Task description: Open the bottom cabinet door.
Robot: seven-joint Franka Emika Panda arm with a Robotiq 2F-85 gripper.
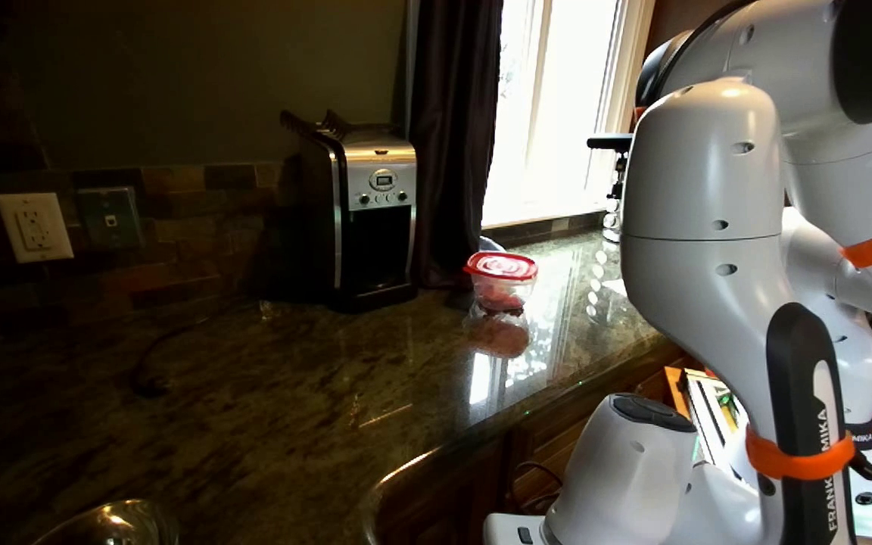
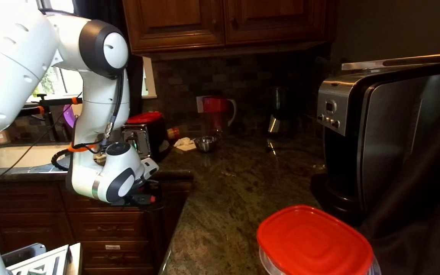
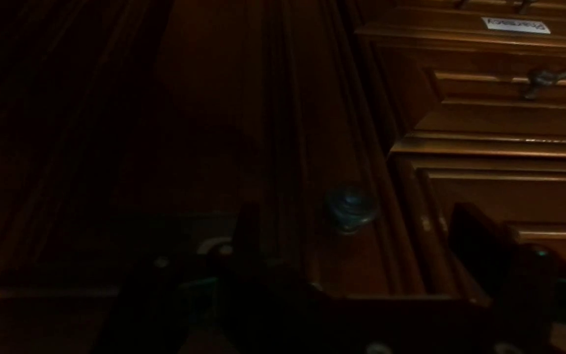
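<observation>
The brown wooden cabinet door [image 3: 325, 123] fills the middle and left of the wrist view and is very dark. It appears closed. A round dark metal knob [image 3: 351, 209] sits on its right-hand stile. My gripper [image 3: 356, 221] is open, with its two black fingers spread on either side of the knob in the view. The knob looks untouched, and I cannot tell the depth between it and the fingertips. In an exterior view the gripper [image 2: 139, 199] is a dark shape below the counter height, its fingers not distinguishable. The knob is hidden there.
Drawers [image 3: 504, 118] with a metal handle [image 3: 553, 78] and a "Pharmacy" label adjoin the door on the right. The granite counter edge [image 2: 178, 233] runs beside the arm. A red-lidded container [image 2: 315, 240] and a coffee maker [image 2: 342, 114] stand on the counter.
</observation>
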